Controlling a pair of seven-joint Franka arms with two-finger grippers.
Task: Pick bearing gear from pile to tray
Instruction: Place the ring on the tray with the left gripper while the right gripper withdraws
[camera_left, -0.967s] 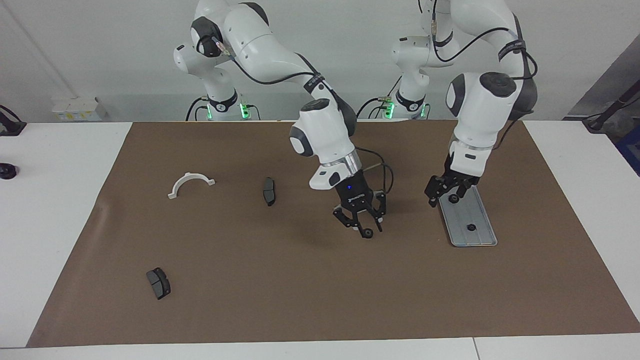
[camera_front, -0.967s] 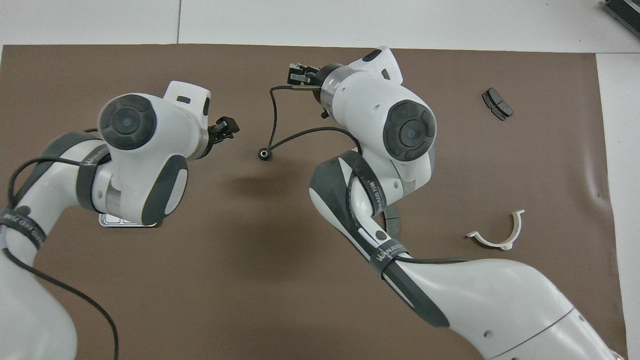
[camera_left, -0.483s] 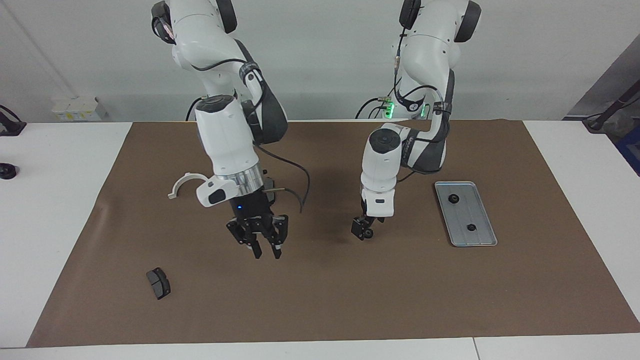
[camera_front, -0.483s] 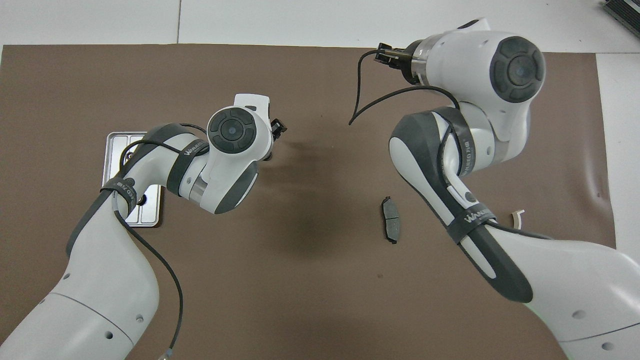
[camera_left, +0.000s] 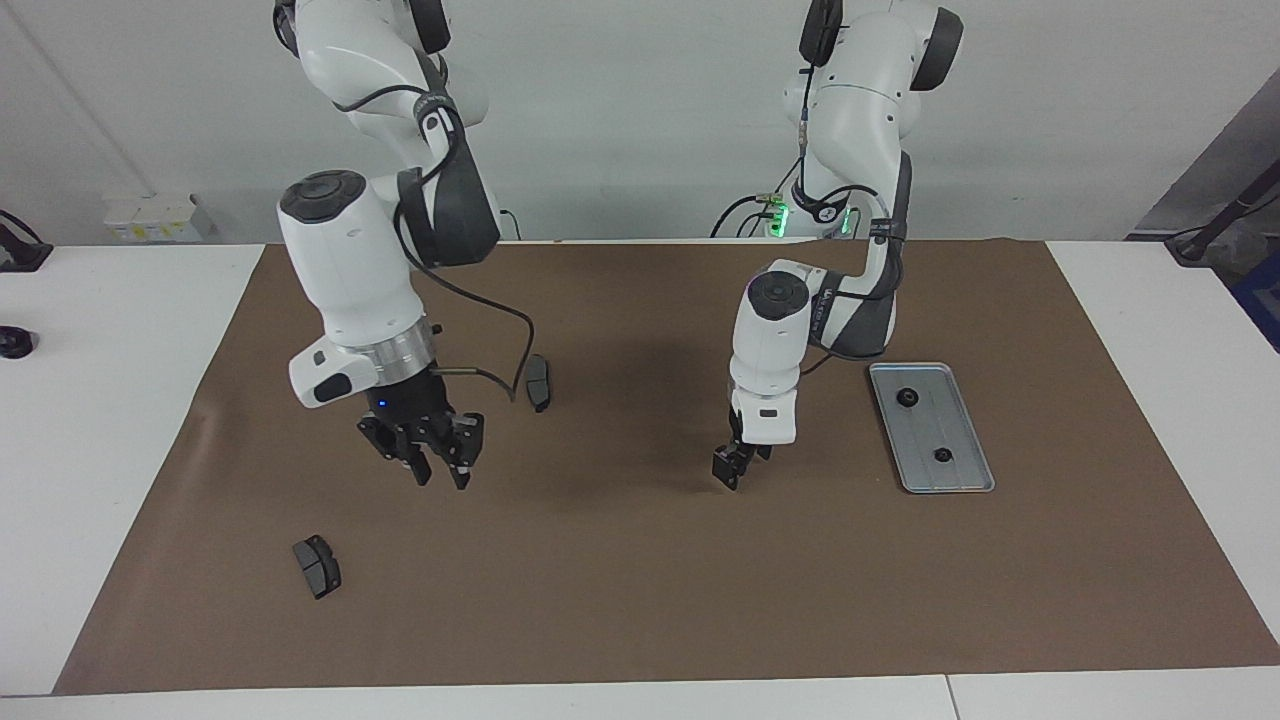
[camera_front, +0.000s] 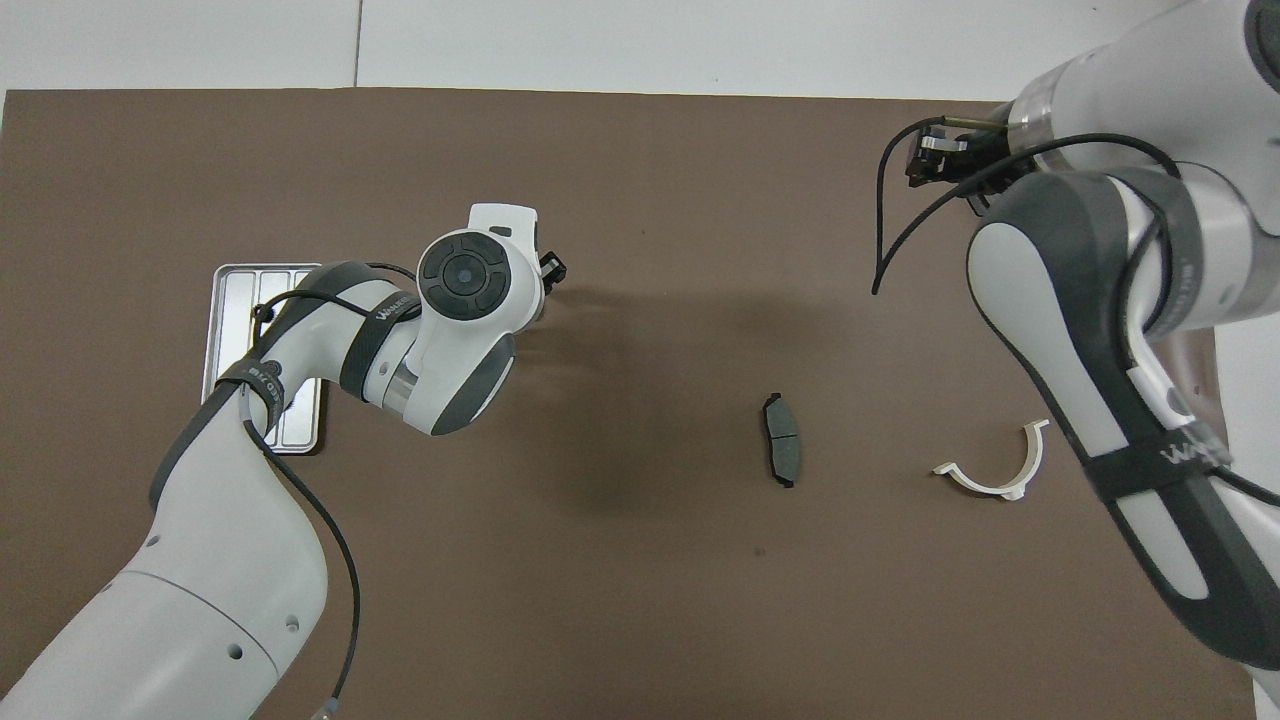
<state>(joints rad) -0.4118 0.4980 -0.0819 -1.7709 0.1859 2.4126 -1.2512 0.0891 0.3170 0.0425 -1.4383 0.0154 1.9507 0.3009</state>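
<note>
The left gripper (camera_left: 733, 470) hangs low at the centre of the frame, just above the brown mat (camera_left: 640, 580); I cannot tell whether it is open or holding anything. The right gripper (camera_left: 432, 462), left of centre, stands open and empty over the mat. The tray (camera_left: 958, 478), at centre right on the worktop (camera_left: 1150, 300), carries two bearing gears (camera_left: 908, 397). A dark pad (camera_left: 538, 381) lies upper centre, another (camera_left: 317, 566) at lower left.

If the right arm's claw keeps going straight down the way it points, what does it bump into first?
Probably just the bare brown mat. The right gripper points down at it; the black pad lies off its line, though depth is uncertain.
</note>
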